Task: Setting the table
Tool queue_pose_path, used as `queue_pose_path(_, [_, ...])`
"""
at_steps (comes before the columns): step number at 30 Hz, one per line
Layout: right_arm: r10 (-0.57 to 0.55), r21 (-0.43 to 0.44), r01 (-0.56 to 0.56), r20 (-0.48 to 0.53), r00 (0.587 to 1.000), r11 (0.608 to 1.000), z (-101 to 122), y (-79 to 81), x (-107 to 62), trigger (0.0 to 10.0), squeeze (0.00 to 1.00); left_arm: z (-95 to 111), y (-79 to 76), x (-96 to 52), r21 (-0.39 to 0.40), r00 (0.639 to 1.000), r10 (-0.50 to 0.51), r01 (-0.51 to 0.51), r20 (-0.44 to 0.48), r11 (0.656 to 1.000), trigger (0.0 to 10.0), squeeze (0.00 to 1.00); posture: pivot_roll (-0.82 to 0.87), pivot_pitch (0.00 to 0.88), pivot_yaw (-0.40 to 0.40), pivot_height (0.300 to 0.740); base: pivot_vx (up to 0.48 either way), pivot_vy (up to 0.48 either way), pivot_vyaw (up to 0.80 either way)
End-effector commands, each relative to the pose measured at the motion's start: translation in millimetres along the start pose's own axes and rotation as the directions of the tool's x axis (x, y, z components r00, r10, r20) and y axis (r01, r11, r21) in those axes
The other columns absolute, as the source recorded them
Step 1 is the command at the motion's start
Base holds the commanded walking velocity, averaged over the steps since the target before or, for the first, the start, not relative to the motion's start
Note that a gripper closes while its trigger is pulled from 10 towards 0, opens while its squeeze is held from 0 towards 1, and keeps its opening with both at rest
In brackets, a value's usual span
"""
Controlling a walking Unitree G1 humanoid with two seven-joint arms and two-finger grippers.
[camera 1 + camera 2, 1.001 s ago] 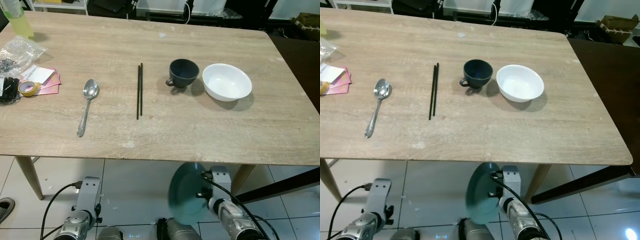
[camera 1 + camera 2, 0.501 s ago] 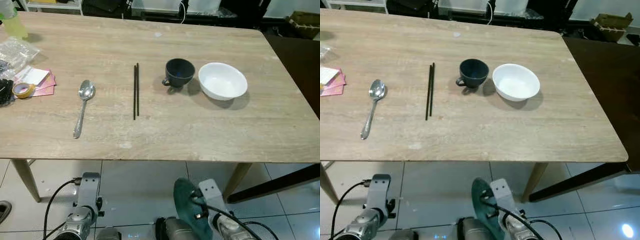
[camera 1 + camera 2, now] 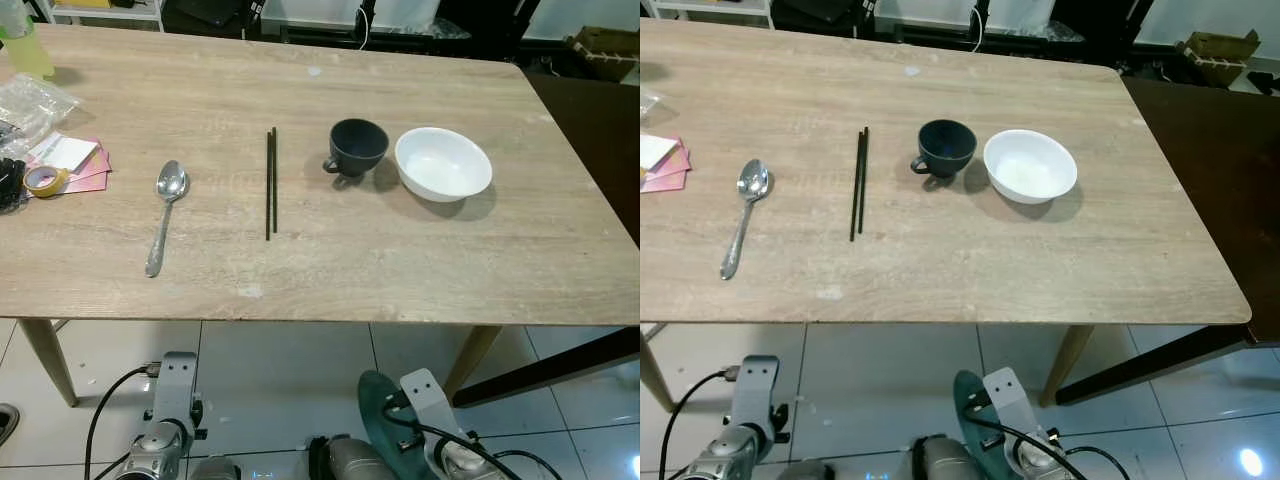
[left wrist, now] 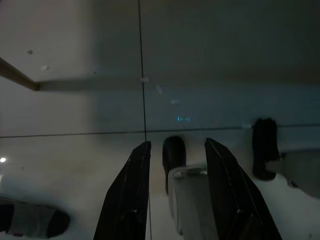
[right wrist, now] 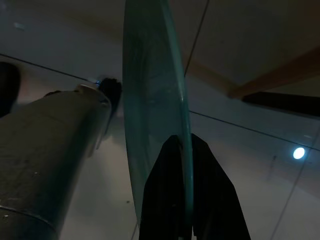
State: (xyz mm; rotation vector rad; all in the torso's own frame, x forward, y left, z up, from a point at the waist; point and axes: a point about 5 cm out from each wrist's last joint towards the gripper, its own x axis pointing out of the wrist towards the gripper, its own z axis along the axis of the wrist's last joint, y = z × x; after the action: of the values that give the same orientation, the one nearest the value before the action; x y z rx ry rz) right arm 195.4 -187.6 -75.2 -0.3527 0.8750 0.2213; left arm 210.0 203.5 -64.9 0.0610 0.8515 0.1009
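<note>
The wooden table (image 3: 400, 270) carries, from the robot's right to its left, a white bowl (image 3: 443, 164), a dark cup (image 3: 357, 147) just beside the bowl, a pair of black chopsticks (image 3: 270, 183) and a metal spoon (image 3: 166, 213). Below the table's near edge, over the tiled floor (image 3: 270, 370), the right gripper (image 5: 186, 165) pinches the rim of a green glass plate (image 5: 155, 95), which stands on its edge, its fingers pressed on both sides. The left gripper (image 4: 172, 160) hangs idle above the floor with its fingers spread apart.
</note>
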Motion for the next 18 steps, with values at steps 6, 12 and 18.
queue_pose_path(6, [-0.018, 0.015, 0.018, -0.021, 1.0, 1.0, -9.0, -6.3, -2.6, 10.0, 0.0, -2.3, -2.1, -0.4, -0.012, 1.0, -0.017, 0.017, 0.004, 1.0, 10.0, 0.0, 0.09, 0.07, -0.068, 0.74, 0.0, 0.0, 0.0])
queue_pose_path(12, [-0.002, 0.168, 0.004, -0.009, 1.0, 0.986, -10.1, -5.2, -3.0, 10.0, 0.0, -3.3, -3.1, -0.9, -0.023, 0.999, -0.039, 0.039, 0.013, 0.999, 10.0, 0.0, 0.09, 0.068, -0.066, 0.74, 0.0, 0.0, 0.0])
queue_pose_path(18, [0.005, 0.186, -0.008, 0.017, 1.0, 0.982, -10.5, -4.5, -4.0, 10.0, 0.0, -1.3, 1.5, -1.4, -0.055, 0.999, -0.013, 0.015, 0.043, 0.998, 10.0, 0.0, 0.09, 0.065, -0.069, 0.74, 0.0, 0.0, 0.0])
